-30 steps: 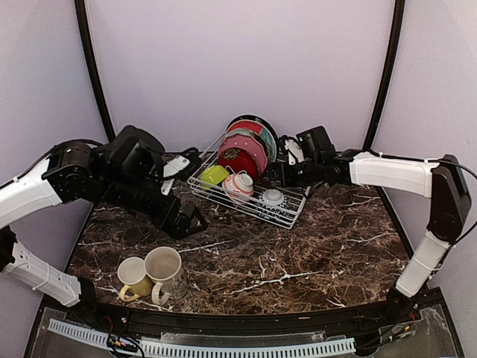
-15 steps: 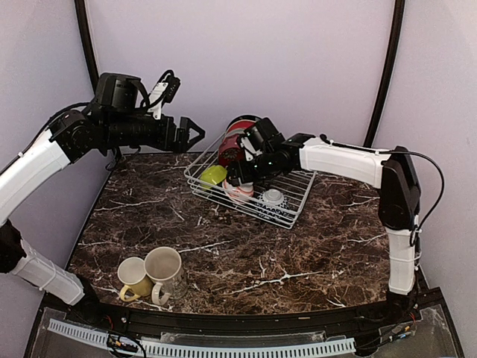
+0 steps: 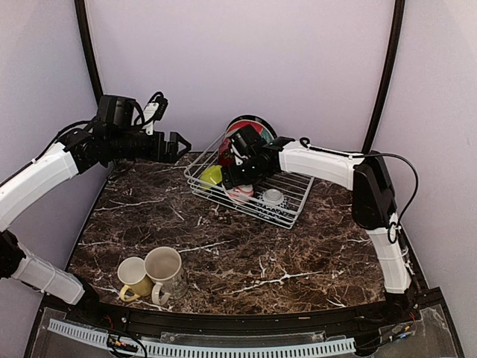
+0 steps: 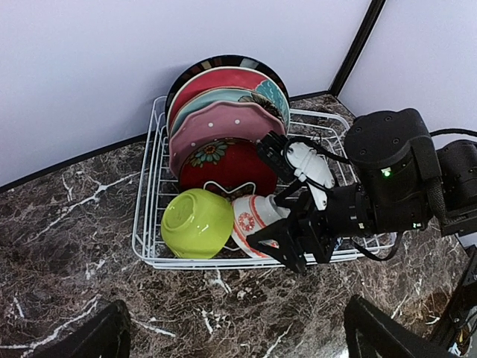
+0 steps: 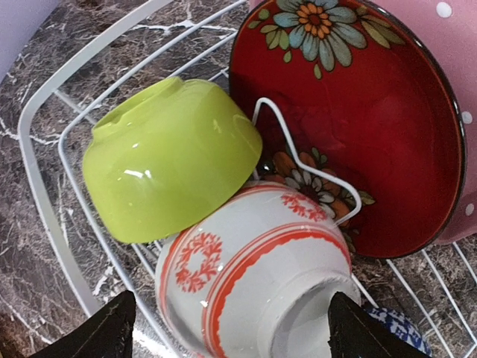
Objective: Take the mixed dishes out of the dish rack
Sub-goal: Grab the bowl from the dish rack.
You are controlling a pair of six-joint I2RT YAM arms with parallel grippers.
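Note:
The white wire dish rack (image 3: 292,211) stands at the back of the table. It holds upright plates (image 3: 258,128): red (image 4: 231,165), pink (image 4: 216,128) and pale-green floral (image 4: 250,98). A lime bowl (image 4: 197,222) and a red-and-white patterned bowl (image 4: 252,218) lie on their sides at its front. My right gripper (image 3: 229,177) is open, its fingers (image 5: 97,335) on either side of the patterned bowl (image 5: 253,276), apart from it. My left gripper (image 3: 179,143) is open and empty, high at the back left, looking down on the rack. A yellow mug (image 3: 133,278) and a beige mug (image 3: 165,270) stand at the front left.
A small blue-and-white dish (image 3: 273,197) sits in the rack's right part. The lime bowl (image 5: 168,168) leans against the patterned bowl under a wire prong (image 5: 298,160). Purple walls and black poles close off the back of the marble table (image 3: 298,261).
My left arm has moved back and slightly up, from already high over the table to the back left. My right gripper has moved left along the rack to above the patterned bowl.

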